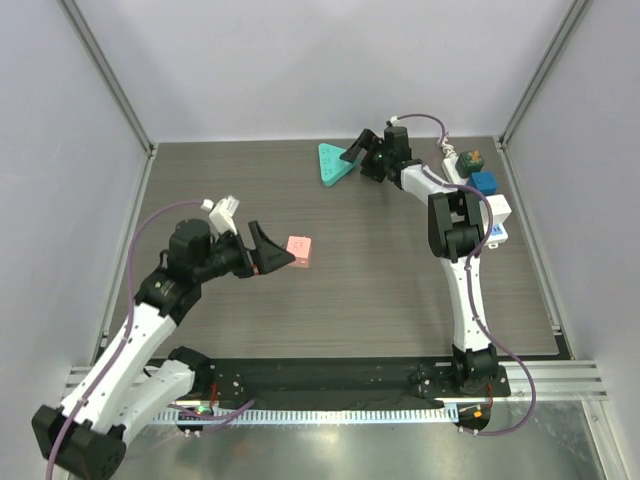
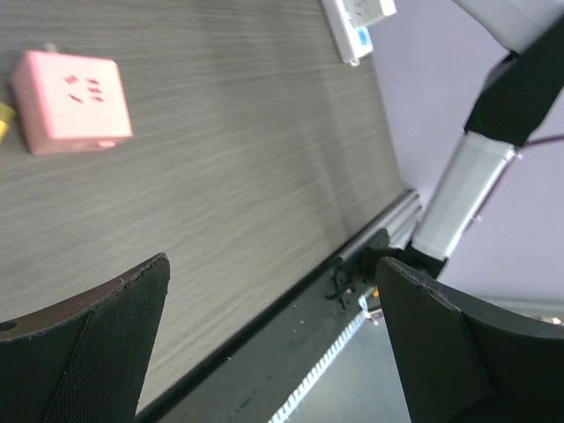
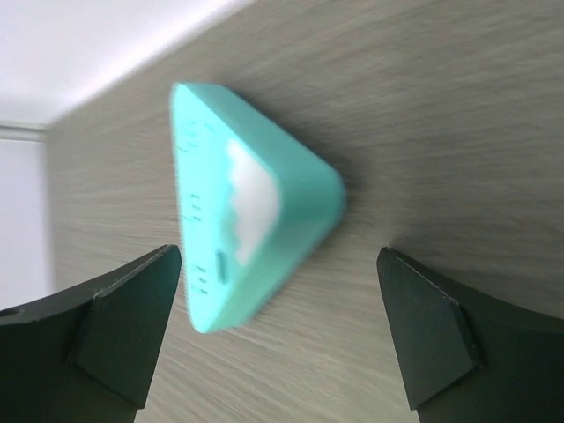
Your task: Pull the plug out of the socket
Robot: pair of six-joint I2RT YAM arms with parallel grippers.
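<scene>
Fingers (image 3: pixel 123 317) of the right gripper (image 3: pixel 278 254) are hanging spread wide and gripping nothing, pointing at the teal triangular block (image 3: pixel 256 207) and not at the socket.
Left gripper (image 1: pixel 275 255) is also gaping empty, with the pink cube adapter (image 1: pixel 300 250) just past its fingertips. The white power strip (image 1: pixel 497 225) is lying well apart from both sets of fingers, back behind the right gripper and beside the right arm (image 1: pixel 455 225), which is partly hiding it. A blue plug (image 1: pixel 484 183) and a dark green plug (image 1: pixel 473 158) are sitting in it. Risks: the right fingers closing here would be grabbing the teal block, the wrong object. Swinging back, the arm may be knocking the strip. If nothing pins the strip, it is likely lifting with the plug. Which plug is meant, cannot tell.
</scene>
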